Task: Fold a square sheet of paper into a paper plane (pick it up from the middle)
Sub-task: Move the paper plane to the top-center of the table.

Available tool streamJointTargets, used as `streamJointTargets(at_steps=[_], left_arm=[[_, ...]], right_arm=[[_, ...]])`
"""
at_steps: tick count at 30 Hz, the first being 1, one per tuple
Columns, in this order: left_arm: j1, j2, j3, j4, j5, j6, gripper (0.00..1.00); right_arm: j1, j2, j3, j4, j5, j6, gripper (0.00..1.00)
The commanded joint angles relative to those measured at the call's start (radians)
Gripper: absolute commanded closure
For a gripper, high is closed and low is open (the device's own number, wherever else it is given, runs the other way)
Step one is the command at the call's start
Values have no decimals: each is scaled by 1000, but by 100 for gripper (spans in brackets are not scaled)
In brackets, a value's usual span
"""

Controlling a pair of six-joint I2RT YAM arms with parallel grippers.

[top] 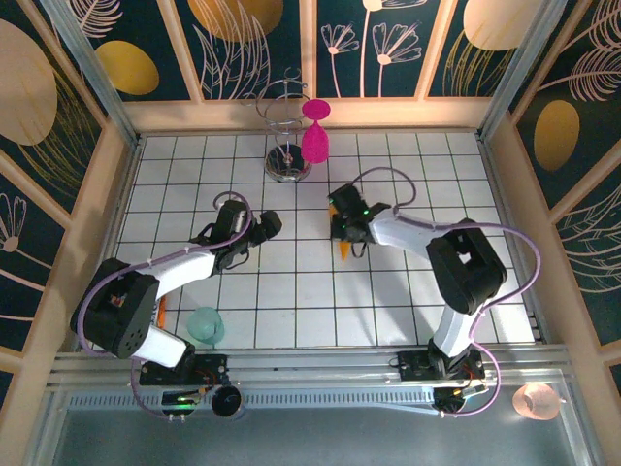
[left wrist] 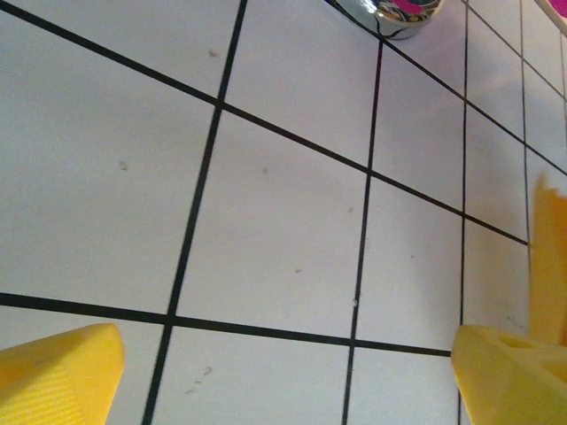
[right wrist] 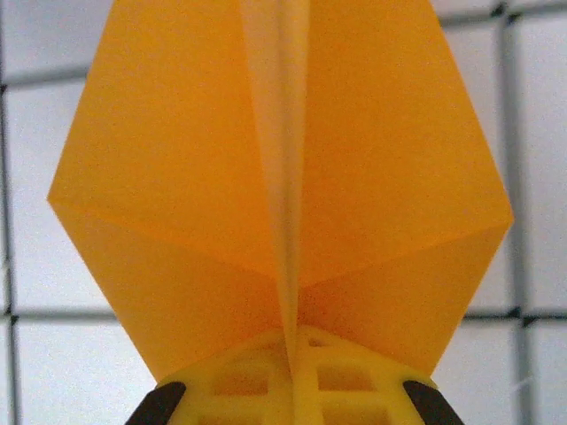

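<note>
The orange-yellow paper (right wrist: 283,177) is folded along a centre crease, with two wings spreading to either side like a paper plane. My right gripper (right wrist: 292,390) is shut on that centre fold. From above, the right gripper (top: 342,227) hovers mid-table with the paper (top: 343,249) poking out below it. My left gripper (top: 264,229) stands about two tiles to its left, open, with bare tile between its yellow fingers (left wrist: 55,376). In the left wrist view a strip of the paper (left wrist: 549,257) shows at the right edge, apart from the left gripper (left wrist: 283,381).
A wire stand with a chrome base (top: 288,167) stands at the back centre, and a magenta goblet (top: 315,136) hangs on it. A teal cup (top: 206,325) lies near the left arm's base. A pink object (top: 536,400) sits off the table at front right. Wooden walls enclose the tiled table (top: 291,291).
</note>
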Motion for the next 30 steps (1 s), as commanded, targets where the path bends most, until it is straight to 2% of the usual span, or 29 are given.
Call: streamJointTargets(at_steps=[1,5,8,15,24,30], left_arm=[[6,-23,-8,-31,-39,25,3],[7,-17,0,-32,-37,26,1],[7,-8,9,-37,-32,28,1],[7,27,36,-46,-4,31,1],[7,40,38,-38,14,31,1],[7,43,33,-35,18,30,1]], right_arm=[[-102,14,53,33,-70,-158,100],[-182,99,150,-2,-116,-235,99],[-205,155,214,-30,-161,-276,98],[-217,231,294,-72,-195,-318,96],[-219,279,324,-107,-153,-303,81],[-216,301,339,-116,-146,-293,76]])
